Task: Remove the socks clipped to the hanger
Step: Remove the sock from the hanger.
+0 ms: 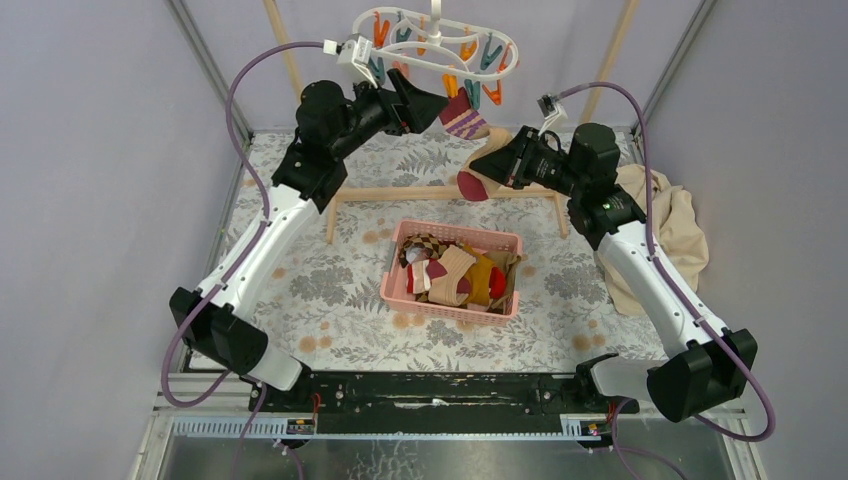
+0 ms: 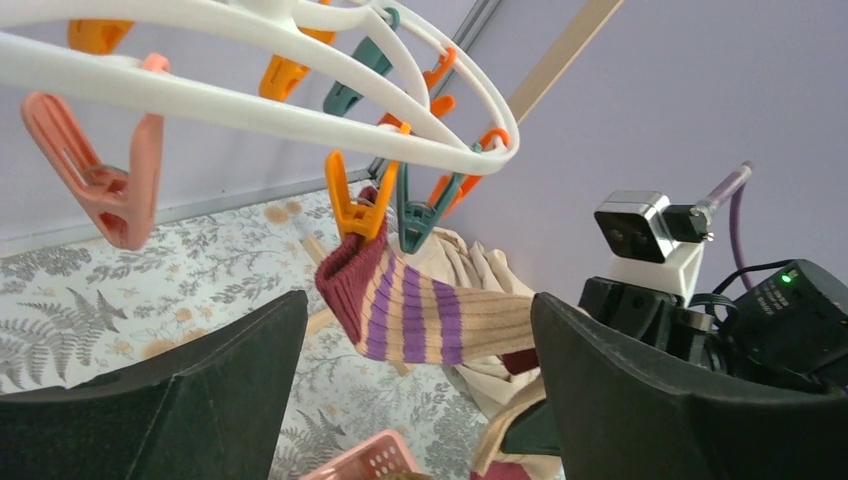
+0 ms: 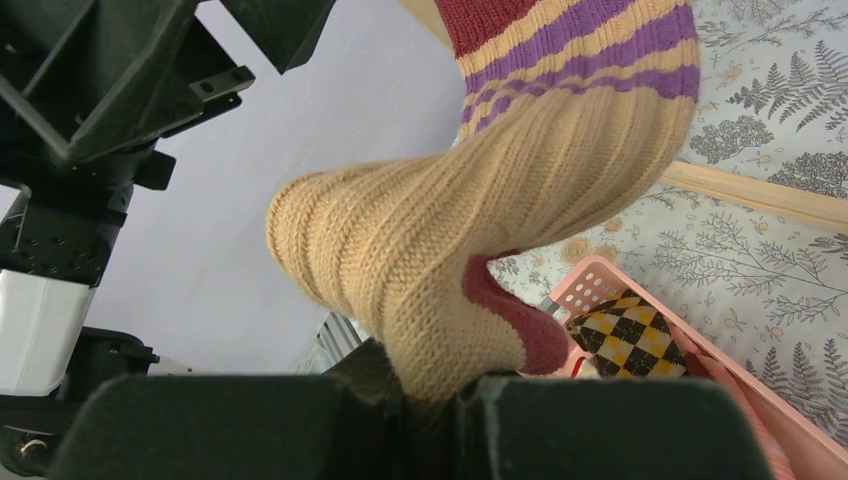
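Note:
The white oval hanger (image 1: 436, 62) hangs at the top centre with orange, teal and pink clips. One tan sock with a maroon cuff and purple stripes (image 1: 464, 122) still hangs from an orange clip (image 2: 352, 212). My right gripper (image 1: 478, 168) is shut on this sock's foot near the maroon toe (image 3: 440, 300) and pulls it down to the right. My left gripper (image 1: 436, 106) is open beside the sock's cuff (image 2: 400, 310), just under the hanger (image 2: 300, 120), touching nothing. Other socks lie in the pink basket (image 1: 405, 296).
A wooden rack bar (image 1: 400, 192) crosses the table behind the basket. A large beige cloth (image 1: 668, 232) lies at the right behind my right arm. The floral mat (image 1: 330, 290) covers the table. Frame posts stand at both back corners.

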You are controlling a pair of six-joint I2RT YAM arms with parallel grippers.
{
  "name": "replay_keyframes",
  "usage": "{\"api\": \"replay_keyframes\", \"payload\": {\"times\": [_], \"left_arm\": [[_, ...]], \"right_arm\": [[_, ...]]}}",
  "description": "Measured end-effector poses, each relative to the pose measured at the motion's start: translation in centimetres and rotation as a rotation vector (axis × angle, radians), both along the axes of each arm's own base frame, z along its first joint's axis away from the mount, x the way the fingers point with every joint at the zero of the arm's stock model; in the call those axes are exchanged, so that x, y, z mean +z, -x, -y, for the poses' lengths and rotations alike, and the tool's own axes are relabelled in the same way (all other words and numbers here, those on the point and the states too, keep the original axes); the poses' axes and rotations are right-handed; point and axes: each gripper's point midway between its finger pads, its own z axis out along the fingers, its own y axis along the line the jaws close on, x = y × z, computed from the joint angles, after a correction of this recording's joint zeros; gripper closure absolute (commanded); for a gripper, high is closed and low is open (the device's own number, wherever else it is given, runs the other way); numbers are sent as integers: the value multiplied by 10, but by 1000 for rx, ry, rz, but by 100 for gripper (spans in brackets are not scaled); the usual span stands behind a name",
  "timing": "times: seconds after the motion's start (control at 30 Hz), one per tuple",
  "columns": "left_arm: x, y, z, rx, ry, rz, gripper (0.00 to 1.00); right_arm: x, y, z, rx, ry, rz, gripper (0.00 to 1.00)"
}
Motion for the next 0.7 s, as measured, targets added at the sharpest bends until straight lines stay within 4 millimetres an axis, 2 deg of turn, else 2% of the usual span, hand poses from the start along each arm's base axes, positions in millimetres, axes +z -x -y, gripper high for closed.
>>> {"api": "replay_keyframes", "payload": {"times": [0.13,0.43,0.7], "left_arm": [[-1,-10,-4,-2,0,26,20],[-1,-20,-11,3,-10,69,17],[-9,-31,-9,-9,-24,86,19]], "right_arm": [[0,1,-1,2,-2,-3,100],[-2,8,-13,36,-4,-15,100],[-7,12,-25,65,2,-28,100]]}}
